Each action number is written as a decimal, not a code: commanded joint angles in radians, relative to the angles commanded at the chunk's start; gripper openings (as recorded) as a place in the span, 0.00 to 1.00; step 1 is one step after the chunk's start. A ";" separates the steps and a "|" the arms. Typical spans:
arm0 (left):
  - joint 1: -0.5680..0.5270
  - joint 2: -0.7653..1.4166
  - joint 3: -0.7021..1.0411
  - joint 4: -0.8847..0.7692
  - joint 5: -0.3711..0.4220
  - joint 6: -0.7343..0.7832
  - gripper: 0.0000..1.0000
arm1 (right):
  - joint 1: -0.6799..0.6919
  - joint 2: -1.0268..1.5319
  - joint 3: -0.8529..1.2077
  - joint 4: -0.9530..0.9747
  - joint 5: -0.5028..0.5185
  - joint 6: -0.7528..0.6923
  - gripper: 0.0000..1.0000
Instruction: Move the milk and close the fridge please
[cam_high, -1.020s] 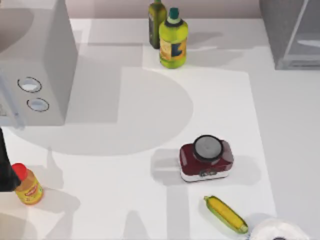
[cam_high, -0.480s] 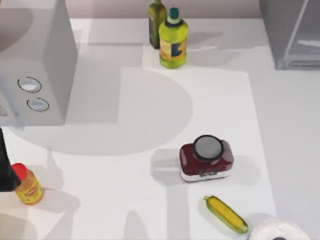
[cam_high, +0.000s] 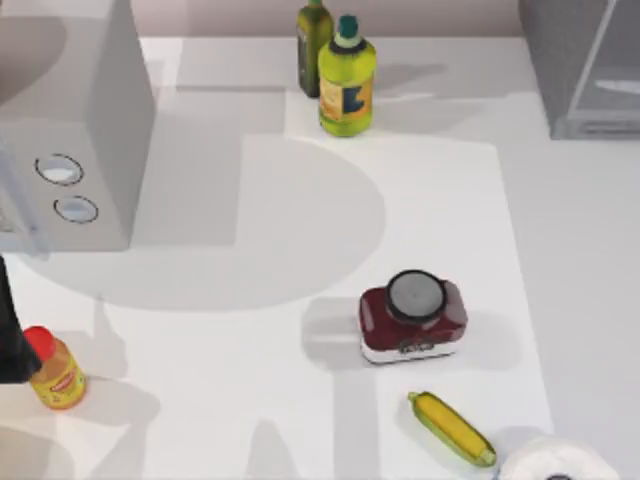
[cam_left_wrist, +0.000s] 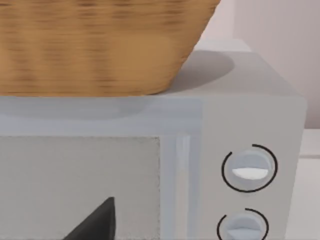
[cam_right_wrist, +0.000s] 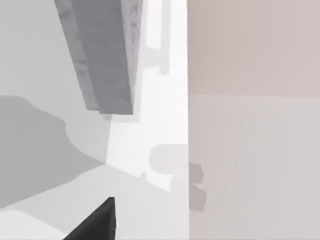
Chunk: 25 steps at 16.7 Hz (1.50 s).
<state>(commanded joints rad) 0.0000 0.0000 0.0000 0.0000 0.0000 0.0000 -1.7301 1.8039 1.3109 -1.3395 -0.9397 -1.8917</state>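
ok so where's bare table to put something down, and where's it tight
The widest bare patch is mid-table, between the grey box with two dials, the yellow-green bottles at the back and the red jar. The strip right of the jar, below the fridge, is also free. It is crowded at the front right, where corn and a white roll sit close together.

A simulated kitchen counter: microwave (cam_high: 70, 150) with dials, fridge (cam_high: 585, 65), oil bottles (cam_high: 345, 80), corn (cam_high: 452, 428), red jar (cam_high: 412, 316).
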 joint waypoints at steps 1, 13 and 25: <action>0.000 0.000 0.000 0.000 0.000 0.000 1.00 | 0.034 0.002 0.000 0.047 0.006 0.051 1.00; 0.000 0.000 0.000 0.000 0.000 0.000 1.00 | 0.647 0.004 -0.001 0.891 0.167 1.095 1.00; 0.000 0.000 0.000 0.000 0.000 0.000 1.00 | 0.806 0.011 -0.029 1.071 0.218 1.290 1.00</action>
<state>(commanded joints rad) 0.0000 0.0000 0.0000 0.0000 0.0000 0.0000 -0.9244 1.8148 1.2817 -0.2687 -0.7213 -0.6022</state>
